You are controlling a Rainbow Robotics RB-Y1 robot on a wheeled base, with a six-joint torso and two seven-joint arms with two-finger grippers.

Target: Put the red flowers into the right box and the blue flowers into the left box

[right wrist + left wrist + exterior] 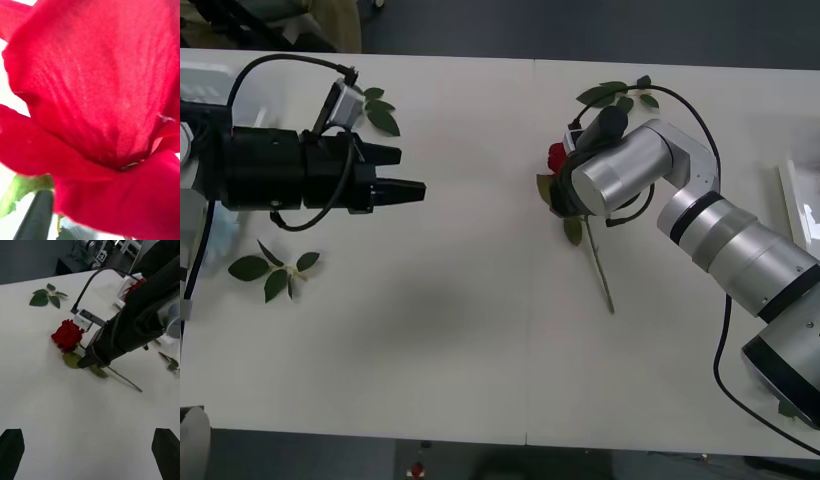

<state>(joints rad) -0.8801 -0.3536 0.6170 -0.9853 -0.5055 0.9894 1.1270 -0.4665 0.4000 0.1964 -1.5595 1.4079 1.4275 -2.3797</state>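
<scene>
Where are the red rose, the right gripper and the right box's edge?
red rose (67, 335): left wrist view, on the bloom.
right gripper (87, 360): left wrist view, at the fingertips beside the rose.
right box (792, 196): front view, on its white rim.

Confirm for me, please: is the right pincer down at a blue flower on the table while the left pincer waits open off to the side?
Not quite: the flower is red, not blue. The front view shows the right pincer down at a red rose on the table, and the left pincer waits open to the side.
</scene>
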